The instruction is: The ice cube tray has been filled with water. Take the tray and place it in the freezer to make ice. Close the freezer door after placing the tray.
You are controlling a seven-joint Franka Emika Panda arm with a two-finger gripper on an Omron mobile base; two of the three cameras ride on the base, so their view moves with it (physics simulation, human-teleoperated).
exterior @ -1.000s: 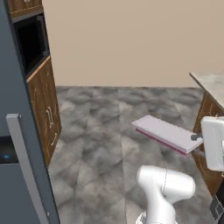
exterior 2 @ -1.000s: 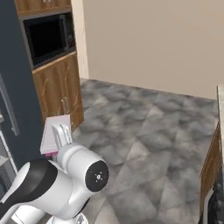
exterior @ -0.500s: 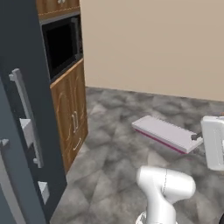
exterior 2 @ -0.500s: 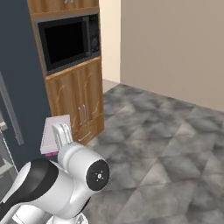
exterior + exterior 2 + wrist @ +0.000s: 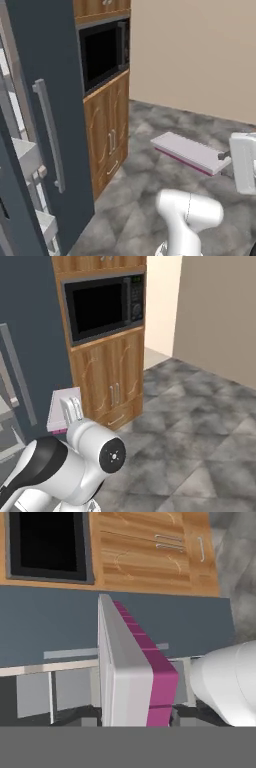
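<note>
1. The hand (image 5: 223,156) grips the ice cube tray (image 5: 189,152) by one end (pink underside showing).
2. The tray hangs level above the floor, apart from the open freezer (image 5: 45,100).

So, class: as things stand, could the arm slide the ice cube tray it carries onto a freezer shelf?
Probably not yet. The ice cube tray is held out over the floor, facing the oven cabinet. The freezer stands off to the left; its white shelves show past the door edge.
</note>
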